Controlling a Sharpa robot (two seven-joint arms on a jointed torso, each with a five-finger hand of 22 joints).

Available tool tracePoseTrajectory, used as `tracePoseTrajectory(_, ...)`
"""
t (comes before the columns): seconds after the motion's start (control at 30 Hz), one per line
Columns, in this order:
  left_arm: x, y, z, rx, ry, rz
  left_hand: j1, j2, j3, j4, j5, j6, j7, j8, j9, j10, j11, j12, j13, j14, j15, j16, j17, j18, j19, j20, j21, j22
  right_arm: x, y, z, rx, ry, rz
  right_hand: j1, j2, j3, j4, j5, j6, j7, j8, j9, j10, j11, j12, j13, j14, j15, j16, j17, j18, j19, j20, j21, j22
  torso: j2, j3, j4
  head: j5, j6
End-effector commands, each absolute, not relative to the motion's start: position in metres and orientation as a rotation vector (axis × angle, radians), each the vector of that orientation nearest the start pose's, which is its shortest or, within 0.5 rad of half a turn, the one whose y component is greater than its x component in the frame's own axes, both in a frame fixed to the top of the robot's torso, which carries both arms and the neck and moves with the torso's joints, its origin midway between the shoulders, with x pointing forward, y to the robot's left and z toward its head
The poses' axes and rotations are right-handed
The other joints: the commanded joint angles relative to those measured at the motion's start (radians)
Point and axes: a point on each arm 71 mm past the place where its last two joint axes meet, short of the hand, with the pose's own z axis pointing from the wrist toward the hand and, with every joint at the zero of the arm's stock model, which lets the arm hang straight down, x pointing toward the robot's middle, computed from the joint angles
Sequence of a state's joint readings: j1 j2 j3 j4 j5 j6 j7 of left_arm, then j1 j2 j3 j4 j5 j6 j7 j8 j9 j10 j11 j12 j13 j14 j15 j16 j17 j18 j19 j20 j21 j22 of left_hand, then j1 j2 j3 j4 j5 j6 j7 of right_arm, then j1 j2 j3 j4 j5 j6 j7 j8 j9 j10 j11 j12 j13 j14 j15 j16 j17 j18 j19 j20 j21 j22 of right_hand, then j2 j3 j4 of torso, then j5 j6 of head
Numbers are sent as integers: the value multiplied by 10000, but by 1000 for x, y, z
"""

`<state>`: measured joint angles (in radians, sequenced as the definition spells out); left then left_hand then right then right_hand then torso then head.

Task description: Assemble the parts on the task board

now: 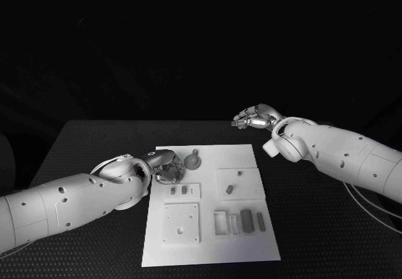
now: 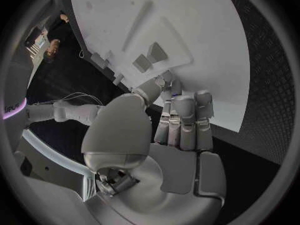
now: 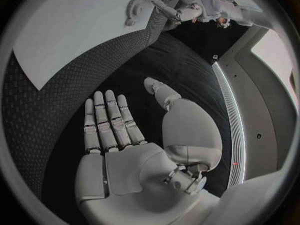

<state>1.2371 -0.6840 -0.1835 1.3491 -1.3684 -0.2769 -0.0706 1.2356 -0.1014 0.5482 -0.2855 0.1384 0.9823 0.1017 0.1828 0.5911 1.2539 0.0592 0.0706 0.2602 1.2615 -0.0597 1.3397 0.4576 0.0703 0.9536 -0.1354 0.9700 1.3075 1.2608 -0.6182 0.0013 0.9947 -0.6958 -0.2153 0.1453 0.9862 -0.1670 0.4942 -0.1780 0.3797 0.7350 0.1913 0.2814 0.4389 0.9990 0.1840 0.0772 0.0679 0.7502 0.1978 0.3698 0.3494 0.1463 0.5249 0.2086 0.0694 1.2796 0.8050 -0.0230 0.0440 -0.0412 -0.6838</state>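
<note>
Nearest you, the front of the board (image 1: pixel 210 250) carries a square plate (image 1: pixel 181 224) with a small hole, set toward the left arm's side. Beside it, toward the right arm's side, stand an open frame (image 1: pixel 220 223), a dark grey block (image 1: pixel 247 220) and a thinner strip (image 1: pixel 259 220), close together in a row.

Further in, two small grey parts (image 1: pixel 178 189) sit on a low pad just past the square plate. Across from them, a second square pad (image 1: pixel 237 183) holds one upright grey peg (image 1: pixel 229 188) and a small hole.

Your left hand (image 1: pixel 168 170) rests at the board's left edge, just beside the two small parts. In the left wrist view its fingers (image 2: pixel 182 120) lie close together, pointing down at the board edge, with the raised pads and grey parts (image 2: pixel 149 57) just beyond. Whether it pinches anything there, you cannot tell.

Just past that hand, a round grey disc (image 1: pixel 194 160) with a short stem lies on the board.

Farthest back, your right hand (image 1: pixel 255 119) hangs above the bare table (image 1: pixel 100 139), off the board's far right corner. In the right wrist view its fingers (image 3: pixel 106 122) are straight and spread, palm bare, holding nothing; the board (image 3: pixel 75 30) lies well apart from it.
</note>
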Motion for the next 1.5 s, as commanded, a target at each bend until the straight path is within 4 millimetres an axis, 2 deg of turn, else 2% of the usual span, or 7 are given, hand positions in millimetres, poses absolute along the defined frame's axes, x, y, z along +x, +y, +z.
tracePoseTrajectory(0.03, 501, 172, -231, 1844, 17964, -6411, -12, -109, -65, -11, -23, 76, 51, 43, 7, -147, 59, -54, -25, 14, 100, 4, -4, 363, 19, -155, -37, 78, 585, -247, -168, 5475, 16120, 9677, -35, 63, -19, 28, 30, -72, 197, 49, -9, 73, 0, -35, 13, -44, 39, -64, -9, -155, -63, -24, -50, 14, -2, -4, 5, 26, 6)
tracePoseTrajectory(0.5, 507, 192, -230, 1324, 17843, -5969, 91, -338, -57, -11, 21, -465, 31, -186, -129, -1244, 373, -93, -235, -28, 405, 18, -15, 544, 58, 125, -52, 52, 584, -250, -168, 5477, 16148, 9595, 50, 76, 14, -27, 2, -72, 190, 58, -14, 72, -5, -36, 14, -32, 54, -56, -6, -151, -60, -33, -48, 18, -8, 6, 3, 19, 75)
tracePoseTrajectory(0.83, 514, 219, -223, 24, 17712, -5954, 235, -318, 79, 3, 13, -669, 104, -219, -189, -1447, 449, -20, -282, -73, 482, 41, -22, 665, 49, 237, -47, 58, 576, -249, -168, 4312, 16602, 9156, 842, 251, 620, -578, -671, 62, 155, 178, -72, 269, -3, 51, 32, 485, -110, 220, 157, -1, 486, -63, -8, 32, -11, 21, 10, 36, 214)
tracePoseTrajectory(1.23, 527, 258, -204, -8122, 16809, -9015, -819, -228, 127, 826, -66, -443, 515, 33, -163, -853, 278, 304, -115, -773, 328, -1246, -651, 586, -184, 173, -203, -1, 546, -243, -168, 618, 17409, 7693, 1051, 251, 1147, -732, -1219, 927, -20, 582, 74, 1560, -520, 688, 361, 2210, -965, 1164, 1136, 667, 2491, -162, 281, -6, -6, 17, 7, -126, 547)
tracePoseTrajectory(1.33, 527, 262, -202, -8858, 16692, -9802, -1125, -263, 114, 942, -111, -493, 575, 53, -173, -791, 307, 437, -78, -1290, 369, -2001, -981, 393, -793, 293, -671, -165, 539, -247, -169, 222, 17581, 7338, 1025, 181, 1220, -664, -1320, 1224, -129, 703, 156, 1887, -681, 806, 473, 3224, -1439, 1638, 1606, 1027, 3637, -253, 698, 111, -13, 10, 19, -63, 609)
tracePoseTrajectory(1.4, 526, 262, -201, -8846, 16648, -10206, -1334, -265, 5, 971, -63, -539, 558, 66, -177, -801, 342, 503, -64, -1515, 403, -2419, -1154, 279, -1071, 340, -912, -259, 535, -248, -170, -362, 17688, 6925, 1057, 142, 1260, -638, -1351, 1335, -188, 731, 211, 2020, -760, 818, 540, 4357, -1909, 2199, 2098, 1155, 4800, -554, 1249, 304, -20, 10, 5, -1, 618)
tracePoseTrajectory(1.5, 525, 262, -200, -8930, 16495, -10650, -1608, -232, -117, 961, -141, -683, 552, 68, -184, -930, 479, 536, -82, -1963, 550, -3425, -1559, 52, -1620, 456, -1512, -542, 528, -246, -174, -985, 17879, 6546, 1047, 69, 1300, -627, -1478, 1446, -236, 747, 257, 2247, -886, 883, 645, 4865, -2071, 2446, 2427, 1155, 5398, -800, 1552, 450, -22, 1, -14, 28, 625)
